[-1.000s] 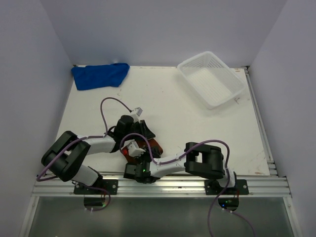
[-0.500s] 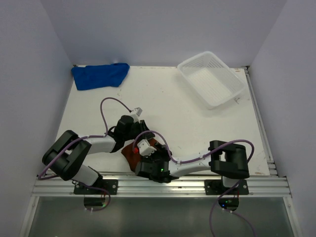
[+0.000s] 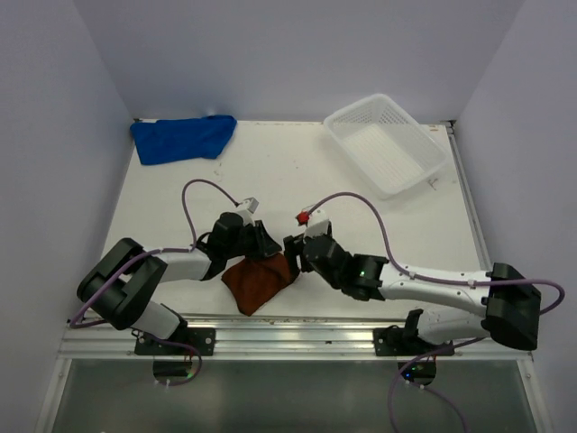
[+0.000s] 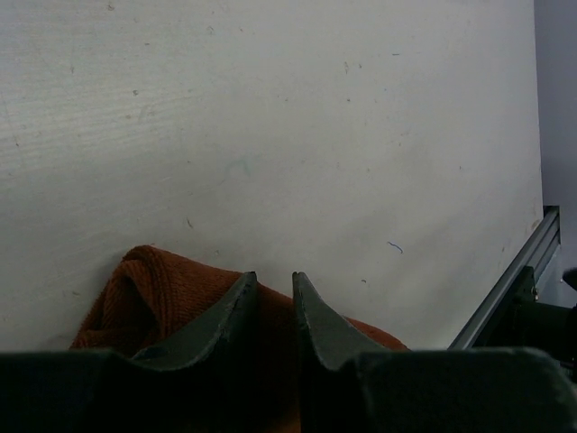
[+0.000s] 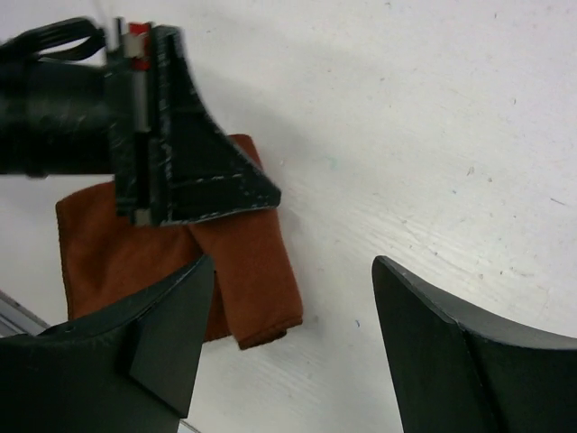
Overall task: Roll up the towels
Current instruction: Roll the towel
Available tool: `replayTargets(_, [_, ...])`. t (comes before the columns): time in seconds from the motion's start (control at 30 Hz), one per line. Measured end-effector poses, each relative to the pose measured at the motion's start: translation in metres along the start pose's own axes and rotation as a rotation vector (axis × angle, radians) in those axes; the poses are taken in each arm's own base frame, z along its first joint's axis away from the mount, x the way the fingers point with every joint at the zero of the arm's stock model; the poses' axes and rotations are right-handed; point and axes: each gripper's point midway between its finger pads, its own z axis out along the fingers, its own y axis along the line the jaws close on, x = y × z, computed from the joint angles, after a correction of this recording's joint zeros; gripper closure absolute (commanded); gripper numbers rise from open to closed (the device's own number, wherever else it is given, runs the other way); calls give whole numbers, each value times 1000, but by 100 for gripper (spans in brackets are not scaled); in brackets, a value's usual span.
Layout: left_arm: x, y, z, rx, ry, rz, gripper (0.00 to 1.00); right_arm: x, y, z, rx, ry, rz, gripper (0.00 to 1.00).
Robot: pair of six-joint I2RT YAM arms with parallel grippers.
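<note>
Cloth of the rust-brown towel (image 3: 258,283) lies under the left tool (image 4: 272,280), whose jaws are nearly together; I cannot tell if they pinch it. Right tool (image 5: 293,262) gapes empty and should take the edge below squarely, then roll tight.

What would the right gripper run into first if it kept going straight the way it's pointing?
Probably the edge of the rust-brown towel, ahead between the open jaws of the right gripper, then the left gripper beyond. Depth is unclear.

place: robot lab cell | signs: white table (image 3: 297,180), plain enclosing walls (image 3: 297,54), aluminium mounting rail (image 3: 297,338)
</note>
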Motion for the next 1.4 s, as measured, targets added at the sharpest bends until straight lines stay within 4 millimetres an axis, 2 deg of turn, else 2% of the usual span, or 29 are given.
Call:
replayTargets(0.07, [0,0,0,0,-1,0,73,-2,-15,13,-14,33,76,25])
replayTargets(0.17, [0,0,0,1,-1,1,73,6,-23,28,-45,97,144,24])
replayTargets(0.3, [0,0,0,1,-2,2,73,40,-10,45,-123,235,182,24])
replayTargets(0.43, [1,1,-2,1,-2,9,73,74,0,53,-161,352,190,24])
replayTargets(0.57, [1,1,-4,0,-2,9,73,87,5,60,-188,387,214,29])
replayTargets(0.67, [1,0,-4,-1,-1,9,73,95,6,63,-209,395,228,40])
replayTargets(0.7, [1,0,-5,-1,-1,9,73,95,8,64,-222,393,232,46])
replayTargets(0.9, [0,2,-6,-15,-9,10,73,90,21,62,-299,374,240,67])
replayTargets(0.97, [0,3,-6,-17,-11,9,73,89,23,61,-319,374,238,81])
replayTargets(1.07, [-1,2,-6,-16,-12,7,72,90,23,61,-326,368,235,93])
replayTargets(1.23, [-6,-3,-7,-9,-23,4,69,86,14,55,-260,307,189,97])
replayTargets(1.4, [-36,-24,-8,9,-79,20,68,77,5,45,-150,228,61,97])
